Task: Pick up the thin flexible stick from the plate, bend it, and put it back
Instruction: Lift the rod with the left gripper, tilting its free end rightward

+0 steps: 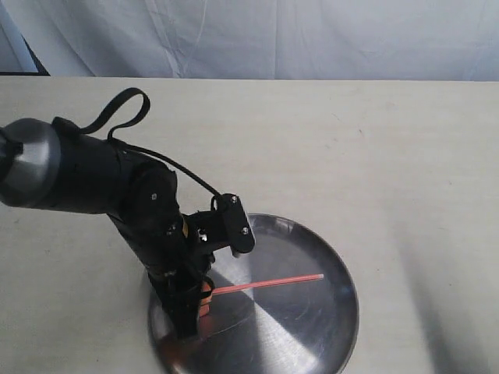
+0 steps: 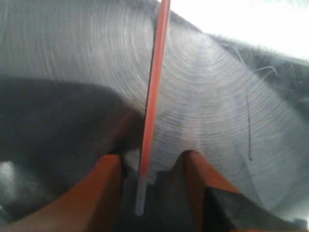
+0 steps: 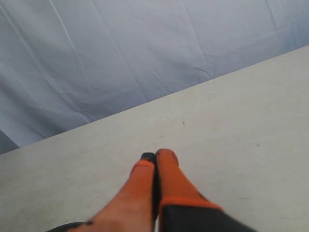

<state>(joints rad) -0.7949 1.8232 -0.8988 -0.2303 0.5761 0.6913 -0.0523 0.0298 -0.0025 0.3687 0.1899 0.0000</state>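
Pale cream table (image 1: 390, 132) backed by a creased grey-white curtain (image 1: 273, 35)

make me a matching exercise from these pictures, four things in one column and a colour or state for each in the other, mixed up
Column one
1. stick
2. plate
3. left gripper
4. right gripper

Column two
a. shut, above the table
b. round, shiny steel
c. open, one finger on each side of the stick
d. thin, orange-red, with a pale end

Pairs: 1-d, 2-b, 3-c, 4-a
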